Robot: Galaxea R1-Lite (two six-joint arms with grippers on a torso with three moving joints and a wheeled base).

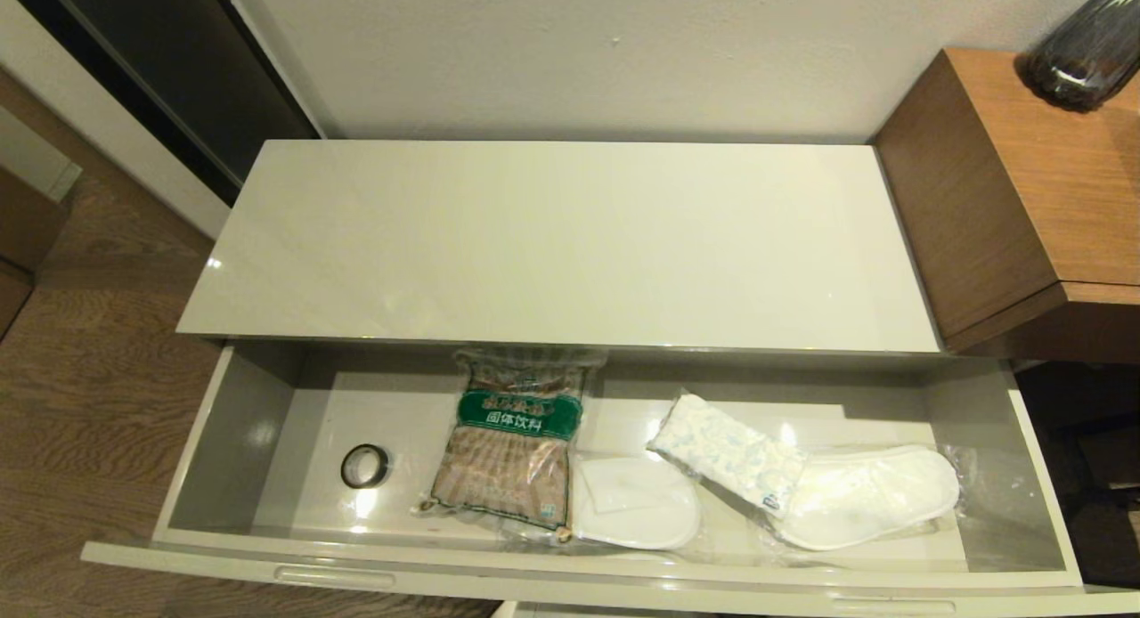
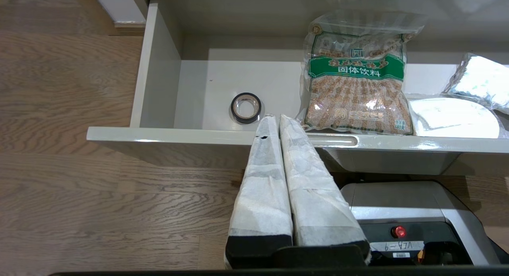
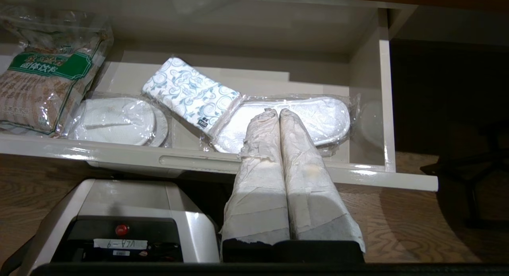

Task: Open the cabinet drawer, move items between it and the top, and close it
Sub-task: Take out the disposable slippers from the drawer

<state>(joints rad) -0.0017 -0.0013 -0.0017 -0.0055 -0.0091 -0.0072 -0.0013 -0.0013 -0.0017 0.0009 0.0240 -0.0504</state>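
Observation:
The cabinet drawer (image 1: 623,575) stands pulled out below the bare cream top (image 1: 561,244). Inside it, right of the middle, a white tissue pack (image 1: 726,453) with blue print lies slanted, its end resting on a plastic-sealed white slipper (image 1: 868,498). Another sealed slipper (image 1: 637,502) lies near the middle. Neither gripper shows in the head view. My left gripper (image 2: 277,117) is shut and empty, its tips over the drawer's front rim (image 2: 179,133). My right gripper (image 3: 278,111) is shut and empty too, its tips before the right slipper (image 3: 326,117), beside the tissue pack (image 3: 191,93).
A brown packet with a green band (image 1: 512,449) and a small black tape roll (image 1: 364,466) lie in the drawer's left half. A taller wooden surface (image 1: 1051,182) with a dark vase (image 1: 1082,57) stands on the right. The robot's base (image 2: 409,212) sits under the drawer front.

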